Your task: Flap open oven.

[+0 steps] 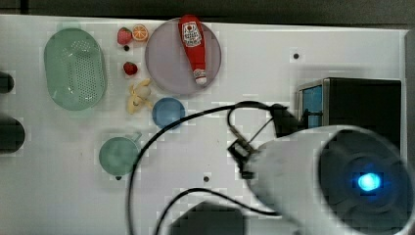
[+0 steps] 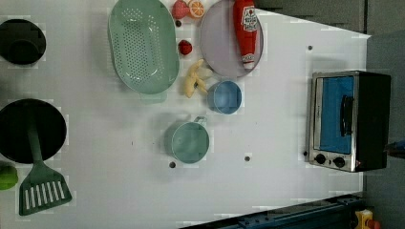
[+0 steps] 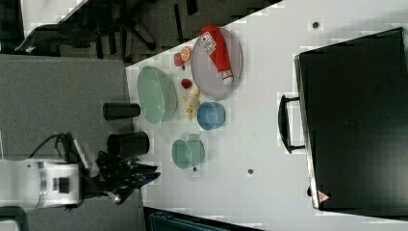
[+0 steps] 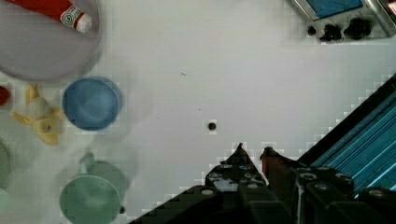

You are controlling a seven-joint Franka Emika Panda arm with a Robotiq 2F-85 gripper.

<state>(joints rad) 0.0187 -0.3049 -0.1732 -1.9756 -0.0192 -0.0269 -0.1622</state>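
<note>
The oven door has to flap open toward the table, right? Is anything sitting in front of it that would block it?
Nothing visible does. In the left view the oven stands alone, with bare white table before its closed glass door. The nearest things, the purple plate and the blue bowl, sit well clear of it.

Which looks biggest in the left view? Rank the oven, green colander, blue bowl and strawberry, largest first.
1. Oven or green colander; close enough to be unsure which.
2. The other of those two.
3. Blue bowl.
4. Strawberry.
</note>
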